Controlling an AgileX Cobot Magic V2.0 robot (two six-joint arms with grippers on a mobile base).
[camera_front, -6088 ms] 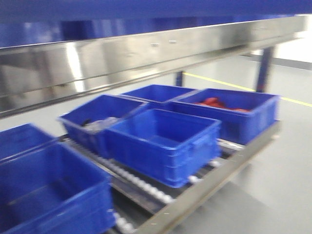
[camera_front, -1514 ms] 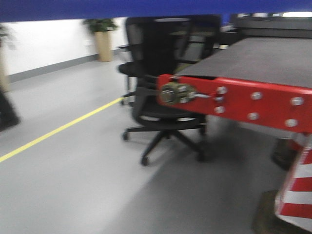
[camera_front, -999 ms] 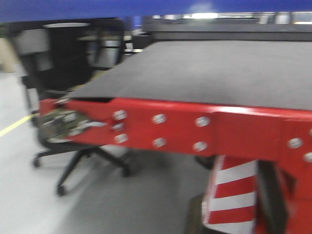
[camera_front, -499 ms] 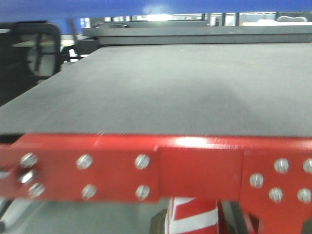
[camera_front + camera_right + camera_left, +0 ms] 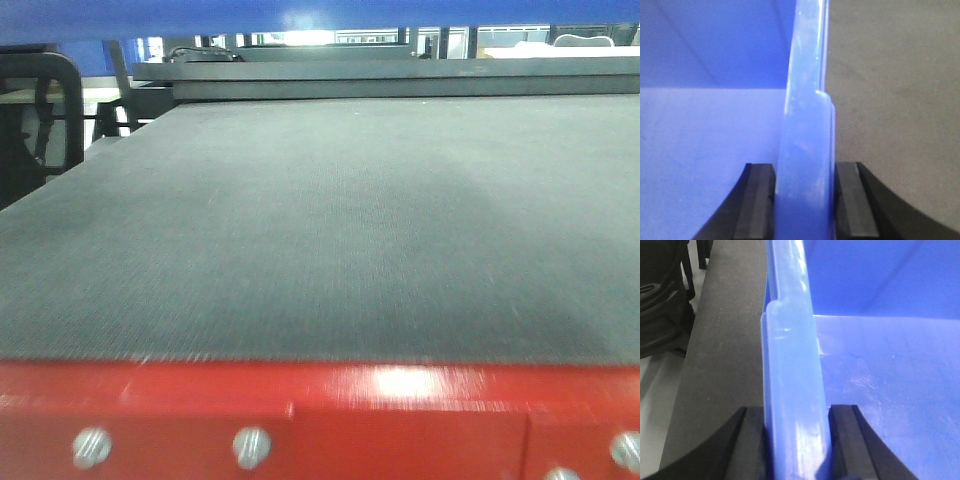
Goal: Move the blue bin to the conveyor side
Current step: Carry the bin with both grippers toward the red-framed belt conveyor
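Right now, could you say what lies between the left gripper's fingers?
The rolled rim of the blue bin fills the left gripper, shown in the left wrist view.

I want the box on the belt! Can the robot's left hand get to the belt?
Probably yes: the left hand, shut on the blue bin, hangs over the conveyor, with nothing seen between.

The rack of bins left the front view, giving way to floor, a yellow line and a chair [image 5: 22,165] beside the conveyor [image 5: 330,230]. The conveyor then spread across the whole frame. Its red edge [image 5: 400,425] sank to the bottom, the chair slid to the left margin, and the striped post dropped out of sight.
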